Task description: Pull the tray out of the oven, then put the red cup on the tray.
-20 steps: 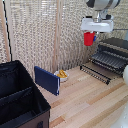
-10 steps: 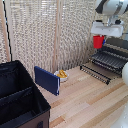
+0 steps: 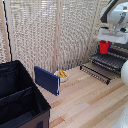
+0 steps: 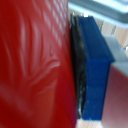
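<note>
- Since a second ago I have carried the red cup point(image 3: 104, 47) toward the exterior view's right and lower, from high in front of the screen to just above the tray point(image 3: 107, 60); nothing else on the desk point(image 3: 85, 102) has shifted.
- Nearest the exterior camera sits the large black fabric box point(image 3: 20, 100), then the upright blue book-like slab point(image 3: 47, 80) with the small pale bowl point(image 3: 61, 75) of yellow contents just behind it.
- Farther back, the tray is already drawn out over the oven's point(image 3: 119, 52) lowered door, its thin dark bars bare.
- My claw point(image 3: 105, 42) is clamped on the red cup; the wrist view is filled by the cup's red wall point(image 4: 35, 65) pressed against a blue finger pad point(image 4: 95, 70).
- I judge the cup light, thin plastic, smooth and a bit slippery, springy under squeeze, so a moderate grip at the rim wall suits it.
- The bars give a ridged footing; I think the cup needs to land flat across several bars or it may tilt.
- I can read no brand, label or writing anywhere; the pictures are too blurred.
</note>
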